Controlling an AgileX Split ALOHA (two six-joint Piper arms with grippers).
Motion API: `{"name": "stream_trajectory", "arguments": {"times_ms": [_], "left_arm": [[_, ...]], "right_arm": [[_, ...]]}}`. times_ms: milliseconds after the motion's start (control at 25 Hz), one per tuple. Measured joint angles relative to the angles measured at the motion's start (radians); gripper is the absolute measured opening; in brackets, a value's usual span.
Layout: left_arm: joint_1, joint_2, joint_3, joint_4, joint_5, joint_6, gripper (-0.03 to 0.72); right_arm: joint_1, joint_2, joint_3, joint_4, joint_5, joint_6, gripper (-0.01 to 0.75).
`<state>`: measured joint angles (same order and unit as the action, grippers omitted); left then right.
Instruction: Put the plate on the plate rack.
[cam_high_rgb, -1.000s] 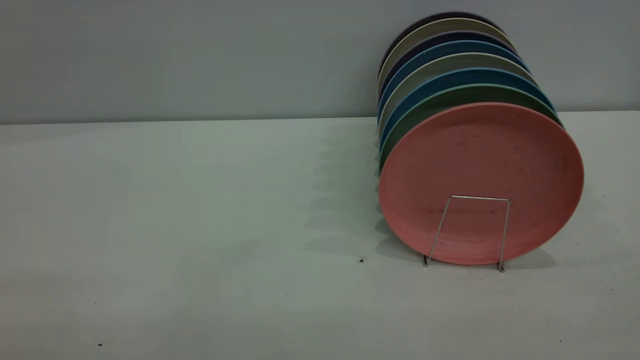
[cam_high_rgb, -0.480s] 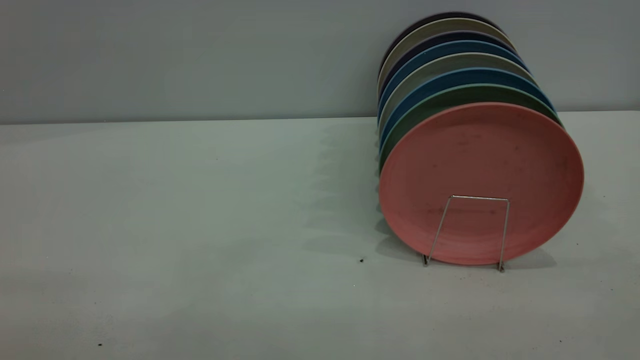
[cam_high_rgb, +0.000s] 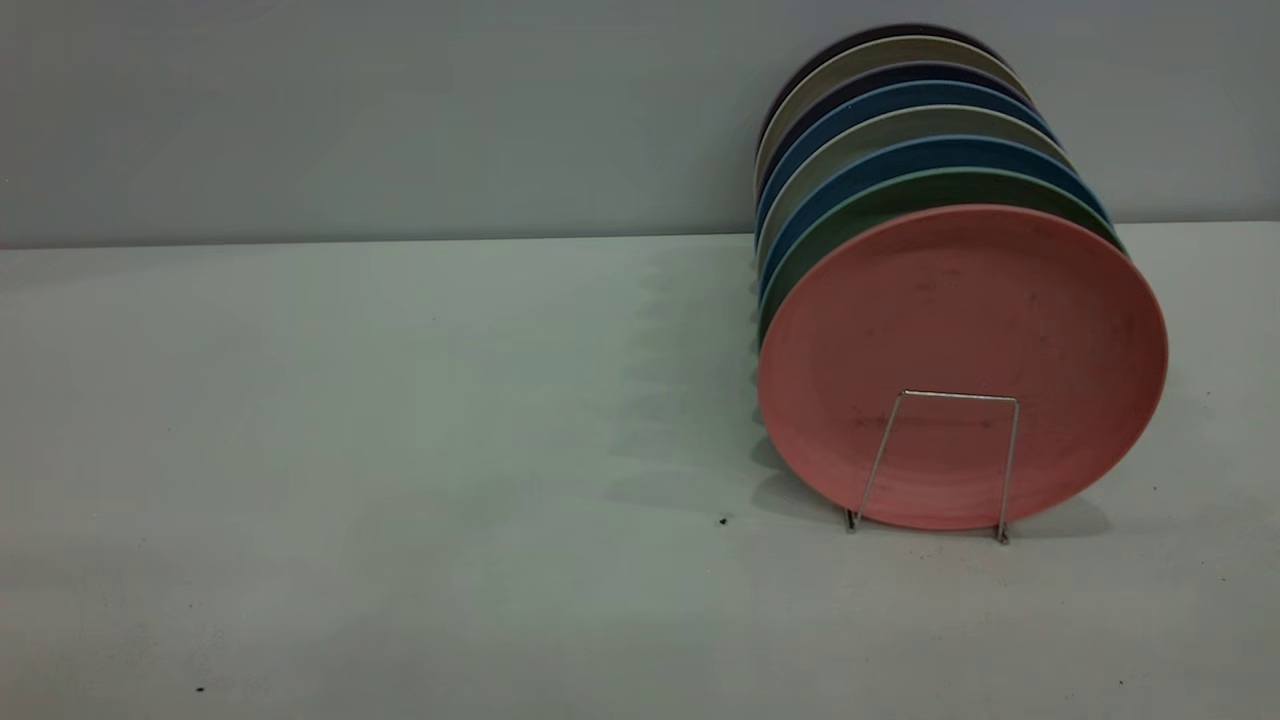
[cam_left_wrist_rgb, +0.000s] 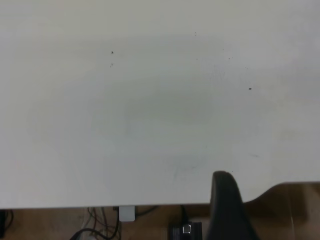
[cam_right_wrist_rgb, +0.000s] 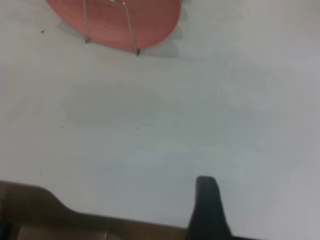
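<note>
The salmon-pink plate (cam_high_rgb: 960, 330) stands upright on edge in the plate rack (cam_high_rgb: 1010, 460), just behind its front wire loop, at the table's right. In the right wrist view the plate's lower part (cam_right_wrist_rgb: 155, 20) and the plate rack's wire loop (cam_right_wrist_rgb: 129, 25) show far off across bare table. Neither arm appears in the exterior view. My right gripper (cam_right_wrist_rgb: 207, 212) shows only as one dark part over the table's near edge, well away from the plate. My left gripper (cam_left_wrist_rgb: 226, 205) is likewise one dark part above the table edge, with no plate or rack in its view.
Behind the pink plate stand several more in the rack: a green one (cam_high_rgb: 900, 195), blue ones (cam_high_rgb: 890, 158) and beige ones (cam_high_rgb: 870, 55). A grey wall (cam_high_rgb: 400, 110) backs the table. Cables and a small box (cam_left_wrist_rgb: 186, 230) lie below the table edge.
</note>
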<state>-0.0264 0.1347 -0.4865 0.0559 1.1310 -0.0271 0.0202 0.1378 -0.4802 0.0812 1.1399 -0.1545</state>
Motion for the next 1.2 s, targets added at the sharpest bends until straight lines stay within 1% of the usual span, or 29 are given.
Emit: {"name": "stream_trajectory", "arguments": {"times_ms": [1080, 1200], "left_arm": [[0.0, -0.007, 0.0, -0.022, -0.001, 0.003, 0.486], [0.0, -0.011, 0.0, -0.022, -0.001, 0.003, 0.486]], "right_arm": [[0.0, 0.0, 0.0, 0.021, 0.0, -0.031, 0.585], [-0.016, -0.015, 0.0, 0.021, 0.0, -0.031, 0.585]]}}
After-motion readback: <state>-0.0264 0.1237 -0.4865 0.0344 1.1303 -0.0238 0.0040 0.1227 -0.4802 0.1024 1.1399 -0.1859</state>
